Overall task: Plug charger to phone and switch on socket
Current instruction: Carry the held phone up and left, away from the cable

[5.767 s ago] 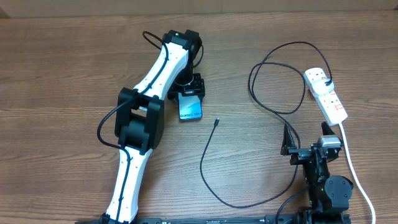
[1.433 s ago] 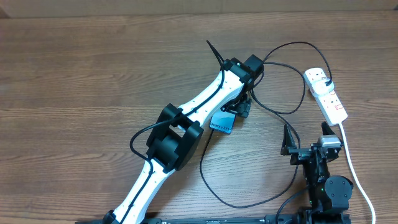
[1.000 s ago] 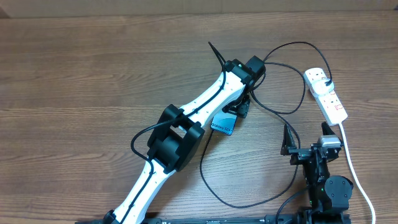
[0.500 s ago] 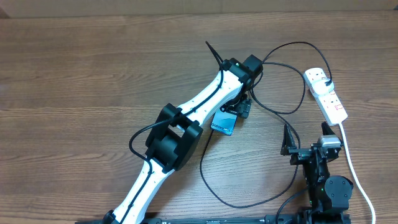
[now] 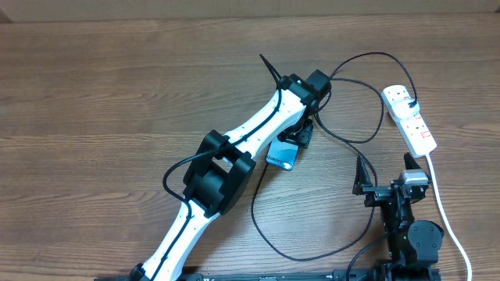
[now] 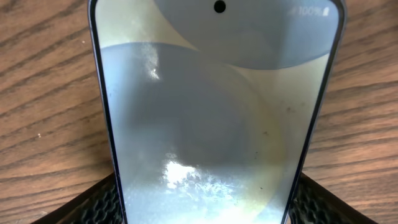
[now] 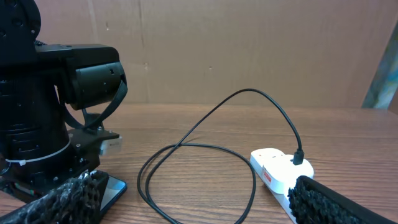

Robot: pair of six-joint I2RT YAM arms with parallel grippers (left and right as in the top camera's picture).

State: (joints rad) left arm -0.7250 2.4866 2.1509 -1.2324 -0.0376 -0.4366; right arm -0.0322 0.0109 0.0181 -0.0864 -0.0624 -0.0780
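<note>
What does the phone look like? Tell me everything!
The phone is slim and glossy, with a dark rim, a pale blue-grey screen that is lit, and a tiny camera dot at one end. It lies on the wooden table, between the fingers of the left claw; whether they squeeze it is unclear.

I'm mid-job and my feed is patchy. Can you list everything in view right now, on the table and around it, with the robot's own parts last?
phone: one, pale blue-grey screen with a dark edge, near the table's centre, between the left claw's fingers
charger: one, thin black cable, looping from the socket across the right half; free tip not visible
socket: one, white strip with red-and-white label, right side
cord: one, thick white, running from the socket toward the near edge
table: one, brown wood
left arm: one, white and black, stretched to the centre
left claw: one, black, astride the phone; grip unclear
right claw: one, black, open and empty, near right
</note>
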